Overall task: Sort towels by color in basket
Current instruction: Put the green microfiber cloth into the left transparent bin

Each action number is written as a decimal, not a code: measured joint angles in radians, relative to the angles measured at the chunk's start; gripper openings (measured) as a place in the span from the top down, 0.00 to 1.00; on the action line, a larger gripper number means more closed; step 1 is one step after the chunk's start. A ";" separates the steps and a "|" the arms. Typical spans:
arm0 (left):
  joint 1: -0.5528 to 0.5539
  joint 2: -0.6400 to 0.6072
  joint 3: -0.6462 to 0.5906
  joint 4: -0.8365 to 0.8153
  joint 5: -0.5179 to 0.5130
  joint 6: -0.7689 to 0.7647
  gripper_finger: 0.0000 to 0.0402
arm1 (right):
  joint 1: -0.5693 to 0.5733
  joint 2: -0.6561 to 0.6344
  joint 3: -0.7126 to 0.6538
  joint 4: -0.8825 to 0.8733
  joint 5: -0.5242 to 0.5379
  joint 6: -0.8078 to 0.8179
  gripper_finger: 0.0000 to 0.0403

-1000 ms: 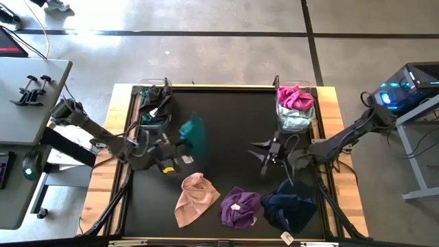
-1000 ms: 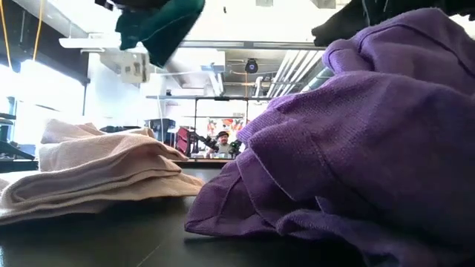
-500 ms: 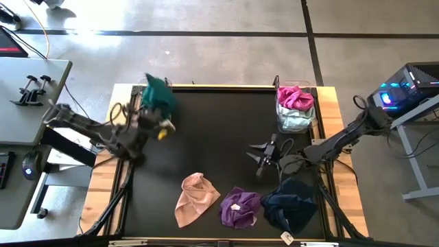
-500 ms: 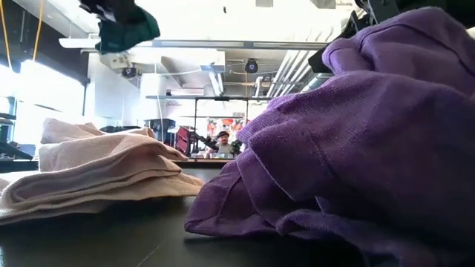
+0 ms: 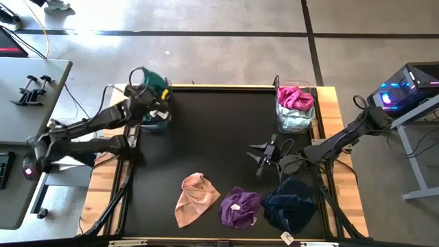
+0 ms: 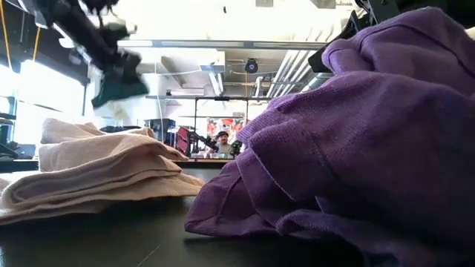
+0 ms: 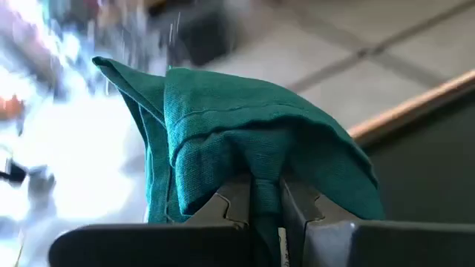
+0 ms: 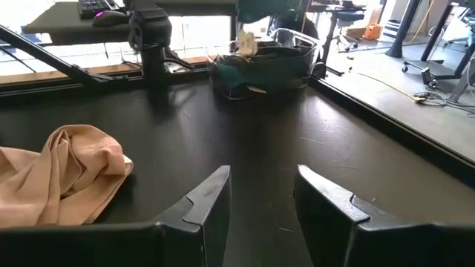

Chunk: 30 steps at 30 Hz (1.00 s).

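Note:
My left gripper is shut on a dark green towel at the table's far left corner, above the left wire basket, which holds dark towels. In the low view the green towel is a blur in the air. A peach-pink towel, a purple towel and a navy towel lie crumpled near the front edge. My right gripper stands open right of the table's middle, just beyond the navy towel, with nothing between its fingers. My left gripper pinches a bunched fold of the green towel between its two fingers; several layers are gathered there. The cloth bulges out past the fingertips. The towel is lifted clear of the table, over the left basket.
The right wire basket at the far right corner holds magenta and pale mint towels. The left basket also shows across the table in the right wrist view, beyond the peach-pink towel. Bare black mat lies in the table's middle.
My left gripper has swung from the table's left middle toward the far left corner, carrying the dark green towel through the air until it is over the left basket. It has stayed shut on the towel.

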 joint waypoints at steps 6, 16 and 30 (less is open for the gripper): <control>0.300 0.126 0.000 -0.108 0.296 -0.072 0.95 | 0.000 0.000 0.000 0.001 0.024 0.000 0.65; 0.342 0.311 0.005 -0.102 0.424 -0.073 0.87 | 0.000 0.000 0.000 0.005 0.027 0.015 0.65; 0.354 0.363 0.253 -0.477 0.574 -0.108 0.56 | 0.000 0.000 0.000 0.005 0.026 0.015 0.65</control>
